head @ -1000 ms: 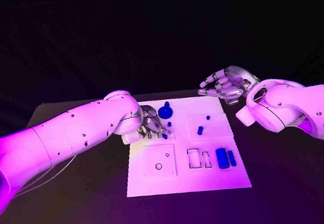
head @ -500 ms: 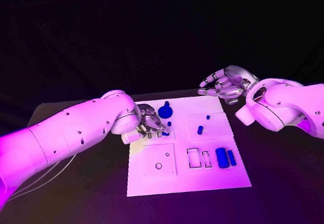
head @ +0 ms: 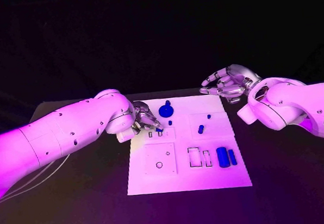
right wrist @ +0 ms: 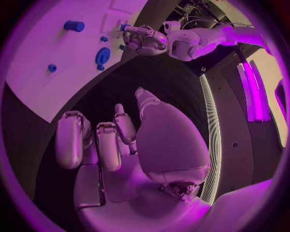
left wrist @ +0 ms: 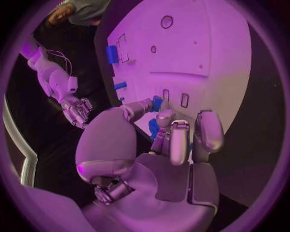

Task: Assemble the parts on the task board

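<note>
Black table (head: 78, 209) takes up the lower half of the head view; the white task board (head: 187, 181) lies at centre, long side running away from the camera.

Left hand (head: 145, 120) sits over the board's upper left corner, in from the left of the frame. Fingers are drawn in close, and the left wrist view shows a small blue part (left wrist: 156, 103) pinched at the fingertips (left wrist: 142, 107), above two narrow slots (left wrist: 174, 97).

Right hand (head: 228, 85) hovers off the board's upper right corner, above the dark table. Fingers loosely curled and apart, nothing in them.

Parts on the board, big to small:
- round blue disc with a knob (head: 165, 110), top centre, just right of the left hand
- two blue bars (head: 226, 157) side by side, lower right
- short blue peg (head: 200, 129), right of centre
- tiny blue stud (head: 208, 116), just above the peg

Handling, as a judgement: these look like rigid, light moulded pieces, smooth and liable to slip or twist in a fingertip pinch. Take the held part across its short sides, near the upper end, leaving the lower end free to enter a slot. The bars are best taken across their width at mid-length.
</note>
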Robot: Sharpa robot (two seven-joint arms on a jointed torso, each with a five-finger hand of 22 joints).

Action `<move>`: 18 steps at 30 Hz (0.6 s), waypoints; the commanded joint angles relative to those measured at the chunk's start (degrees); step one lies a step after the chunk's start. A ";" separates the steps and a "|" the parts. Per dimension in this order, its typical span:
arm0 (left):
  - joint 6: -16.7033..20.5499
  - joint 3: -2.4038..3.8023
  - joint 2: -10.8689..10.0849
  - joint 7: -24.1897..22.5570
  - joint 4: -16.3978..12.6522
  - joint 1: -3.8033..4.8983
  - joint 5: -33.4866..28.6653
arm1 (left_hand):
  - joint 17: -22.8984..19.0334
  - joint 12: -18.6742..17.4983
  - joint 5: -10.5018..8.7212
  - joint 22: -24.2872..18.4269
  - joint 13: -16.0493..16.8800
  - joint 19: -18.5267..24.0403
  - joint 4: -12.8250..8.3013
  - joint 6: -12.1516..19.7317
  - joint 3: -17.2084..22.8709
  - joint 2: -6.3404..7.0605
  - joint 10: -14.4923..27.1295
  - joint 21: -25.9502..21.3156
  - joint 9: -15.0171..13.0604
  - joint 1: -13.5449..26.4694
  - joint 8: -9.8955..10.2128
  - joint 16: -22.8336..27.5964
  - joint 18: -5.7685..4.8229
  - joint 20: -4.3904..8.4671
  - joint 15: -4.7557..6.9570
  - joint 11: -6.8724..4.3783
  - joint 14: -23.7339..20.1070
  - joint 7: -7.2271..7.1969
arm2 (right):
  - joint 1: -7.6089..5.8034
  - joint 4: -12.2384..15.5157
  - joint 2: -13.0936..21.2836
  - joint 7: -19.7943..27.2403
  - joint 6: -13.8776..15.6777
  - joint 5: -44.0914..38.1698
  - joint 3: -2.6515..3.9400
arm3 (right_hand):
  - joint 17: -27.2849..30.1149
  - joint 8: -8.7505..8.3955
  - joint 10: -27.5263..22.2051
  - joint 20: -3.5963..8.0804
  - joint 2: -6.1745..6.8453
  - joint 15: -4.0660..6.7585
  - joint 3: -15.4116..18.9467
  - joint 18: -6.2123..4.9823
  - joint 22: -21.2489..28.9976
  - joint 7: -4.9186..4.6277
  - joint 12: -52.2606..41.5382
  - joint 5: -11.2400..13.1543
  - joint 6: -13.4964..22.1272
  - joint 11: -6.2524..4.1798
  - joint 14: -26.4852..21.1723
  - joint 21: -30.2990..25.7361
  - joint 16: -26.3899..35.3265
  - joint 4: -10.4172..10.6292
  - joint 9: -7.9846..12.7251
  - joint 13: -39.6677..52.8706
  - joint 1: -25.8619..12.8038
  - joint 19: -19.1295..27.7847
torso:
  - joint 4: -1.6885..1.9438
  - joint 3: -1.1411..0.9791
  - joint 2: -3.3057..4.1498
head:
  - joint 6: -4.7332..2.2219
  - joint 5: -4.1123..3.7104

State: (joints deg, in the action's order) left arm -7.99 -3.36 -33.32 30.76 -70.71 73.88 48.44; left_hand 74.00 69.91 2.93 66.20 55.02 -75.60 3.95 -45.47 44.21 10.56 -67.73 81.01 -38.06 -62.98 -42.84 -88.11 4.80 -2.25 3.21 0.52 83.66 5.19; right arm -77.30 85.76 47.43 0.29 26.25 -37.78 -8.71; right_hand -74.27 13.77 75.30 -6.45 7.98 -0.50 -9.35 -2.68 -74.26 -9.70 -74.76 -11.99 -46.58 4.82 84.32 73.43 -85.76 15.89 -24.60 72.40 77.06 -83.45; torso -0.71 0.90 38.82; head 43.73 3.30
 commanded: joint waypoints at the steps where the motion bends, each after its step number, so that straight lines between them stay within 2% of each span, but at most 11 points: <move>1: 0.86 0.04 0.00 0.07 -0.33 0.02 2.41 | 14.86 1.67 6.33 1.94 0.83 -2.68 -2.13 -1.99 9.63 -0.61 -4.85 1.30 -6.82 -0.09 -5.23 -1.21 -0.45 0.18 1.08 -1.65 5.95 -2.22 | 0.01 -0.08 0.07 0.17 0.00 -0.10 0.02 | -6.58 1.64 -1.35 0.10 -0.44 0.11 -0.43 -1.26 -6.69 0.11 0.63 -0.97 0.40 -0.05 3.26 -0.63 0.82 0.46 -0.78 -0.44 -1.08 1.51 | 0.04 -0.01 0.04 | 0.14 0.20; 6: 0.94 -0.14 0.05 0.51 -0.59 0.01 4.98 | 14.79 1.89 6.71 3.43 0.89 -3.58 -2.33 -2.73 9.65 -0.56 -5.62 1.87 -7.24 0.79 -5.60 -1.16 -0.74 0.38 1.36 -1.98 5.93 -2.61 | 0.01 -0.16 0.11 0.21 0.03 -0.11 0.02 | -6.58 1.64 -1.35 0.10 -0.44 0.11 -0.43 -1.26 -6.69 0.11 0.63 -0.97 0.40 -0.05 3.26 -0.63 0.82 0.46 -0.78 -0.44 -1.08 1.51 | -0.15 0.04 0.02 | 0.29 0.35; 11: 0.77 -0.43 0.39 0.95 -0.59 -0.01 6.05 | 14.70 1.93 6.81 4.04 0.82 -3.96 -2.35 -3.15 9.69 -0.76 -5.96 2.10 -7.43 1.17 -5.79 -1.11 -0.85 0.49 1.50 -2.17 5.91 -2.81 | 0.01 -0.16 0.16 0.23 0.08 -0.28 0.02 | -6.58 1.64 -1.35 0.10 -0.44 0.11 -0.43 -1.26 -6.69 0.11 0.63 -0.97 0.40 -0.05 3.26 -0.63 0.82 0.46 -0.78 -0.44 -1.08 1.51 | -0.17 0.02 0.03 | 0.34 0.36; 13: 0.49 -0.52 0.55 1.09 -0.61 -0.02 6.22 | 14.65 2.91 6.82 4.24 2.58 -4.10 -2.41 -3.70 9.65 -0.80 -7.02 2.19 -7.67 1.59 -6.09 -1.08 -0.89 0.61 1.65 -2.35 5.90 -3.04 | 0.01 -0.16 0.16 0.23 0.07 -0.35 0.02 | -6.58 1.64 -1.35 0.10 -0.44 0.11 -0.43 -1.26 -6.69 0.11 0.63 -0.97 0.40 -0.05 3.26 -0.63 0.82 0.46 -0.78 -0.44 -1.08 1.51 | -0.20 0.03 0.06 | 0.44 0.32; 18: -0.28 -0.68 0.83 1.28 -0.73 -0.05 6.37 | 14.64 3.17 6.80 4.49 3.01 -4.26 -2.41 -4.06 9.57 -0.82 -7.35 2.28 -7.84 1.91 -6.29 -1.07 -0.94 0.69 1.75 -2.47 5.90 -3.20 | 0.01 -0.16 0.16 0.22 0.04 -0.43 0.02 | -6.53 1.71 -1.40 0.10 -0.40 0.11 -0.42 -1.29 -6.62 0.11 0.68 -1.06 0.43 -0.06 3.24 -0.77 0.85 0.46 -0.80 -0.51 -1.10 1.57 | -0.18 0.05 0.04 | 0.56 0.34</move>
State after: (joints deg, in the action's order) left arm -7.84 -4.05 -32.67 31.97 -71.24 73.85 54.72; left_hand 74.00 71.73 5.18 69.49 57.13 -79.01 3.14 -46.43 45.02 10.96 -69.57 82.31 -38.92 -60.51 -43.53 -88.11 4.78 -1.68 4.21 -0.49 83.64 4.26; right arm -77.30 85.59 47.57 0.41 26.36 -38.06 -8.71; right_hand -74.27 14.42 75.30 -6.45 7.98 -0.50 -9.35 -2.69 -74.26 -9.69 -74.76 -11.99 -46.58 4.82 84.32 73.43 -85.76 15.89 -24.64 72.18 77.06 -83.45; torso -0.88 0.92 38.86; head 44.23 3.65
